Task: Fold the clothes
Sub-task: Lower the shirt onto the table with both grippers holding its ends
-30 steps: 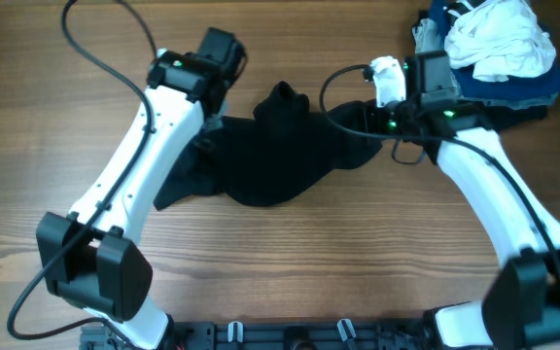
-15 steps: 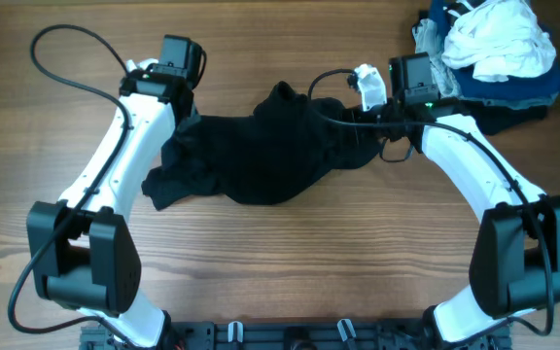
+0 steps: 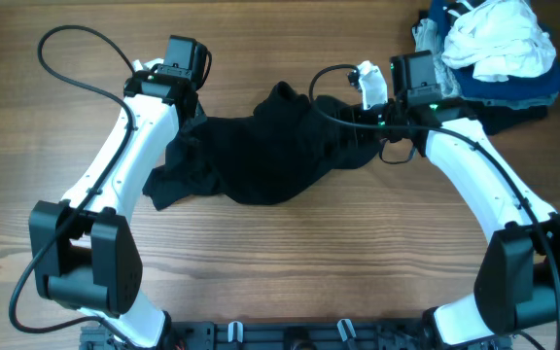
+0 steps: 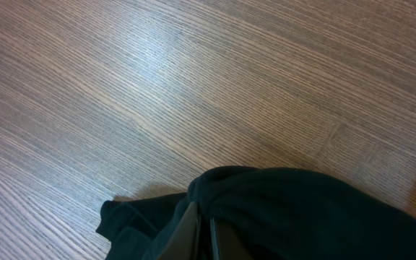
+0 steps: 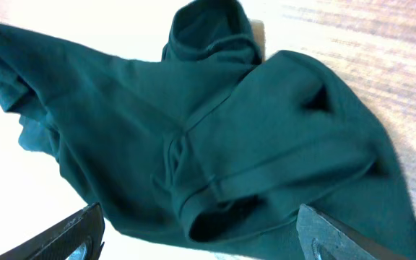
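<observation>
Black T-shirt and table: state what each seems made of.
Black T-shirt: soft knit cloth, probably cotton jersey, matte; it slumps in loose folds and shows stitched hems. Table: wood or wood-look laminate, smooth with a slight sheen; straight grain lines and soft glare.

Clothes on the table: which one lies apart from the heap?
The black T-shirt, crumpled alone in the middle; the white garment and blue garment lie piled at the far right.

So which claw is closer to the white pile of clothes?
Right. The right claw hangs open beside the pile; the left claw is far across the table, pinching the shirt.
</observation>
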You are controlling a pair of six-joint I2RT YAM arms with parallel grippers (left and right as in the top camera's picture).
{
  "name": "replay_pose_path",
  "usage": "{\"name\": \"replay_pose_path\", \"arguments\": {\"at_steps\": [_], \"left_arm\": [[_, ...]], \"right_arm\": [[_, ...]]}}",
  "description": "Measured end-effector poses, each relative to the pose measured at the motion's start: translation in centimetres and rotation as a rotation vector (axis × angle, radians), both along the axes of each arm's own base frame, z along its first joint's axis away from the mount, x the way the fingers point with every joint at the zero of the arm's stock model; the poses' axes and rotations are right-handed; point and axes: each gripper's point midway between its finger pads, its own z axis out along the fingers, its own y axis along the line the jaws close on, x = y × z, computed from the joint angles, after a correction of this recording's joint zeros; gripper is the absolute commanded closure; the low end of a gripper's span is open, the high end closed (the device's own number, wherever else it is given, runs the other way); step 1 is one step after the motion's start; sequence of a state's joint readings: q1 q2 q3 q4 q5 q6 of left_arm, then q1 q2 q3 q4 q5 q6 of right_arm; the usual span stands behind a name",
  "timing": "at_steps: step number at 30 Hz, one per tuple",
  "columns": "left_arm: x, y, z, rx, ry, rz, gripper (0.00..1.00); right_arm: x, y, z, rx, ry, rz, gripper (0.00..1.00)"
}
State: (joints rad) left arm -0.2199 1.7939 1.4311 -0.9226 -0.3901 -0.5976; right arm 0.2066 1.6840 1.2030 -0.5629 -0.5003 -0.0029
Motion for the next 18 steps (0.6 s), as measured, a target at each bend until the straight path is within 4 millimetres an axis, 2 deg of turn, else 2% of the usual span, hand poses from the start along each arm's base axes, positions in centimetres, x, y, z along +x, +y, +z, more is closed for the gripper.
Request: {"name": "replay_pose_path", "arguments": {"at_steps": [5,11,15,18], "left_arm": [[0.0,0.0,0.0,0.000,0.000,0.000,0.96],[-0.2,0.0,-0.1,0.002,0.010,0.000,0.96],[-0.3,0.1,-0.1,0.002,0.012,0.000,0.96],[-0.3,0.0,-0.1,0.002,0.012,0.000,0.96]], "right_arm": [[-0.1,-0.6,1.2,-0.037,-0.033,-0.028,0.12],[1.5,-1.2,1.8,-0.060,-0.093,-0.085,0.14],[3.6,-1.1,0.8,-0.053,-0.117,-0.123,0.15],[4.6,-1.2,-1.2,-0.062,-0.097,-0.152,0.15]]}}
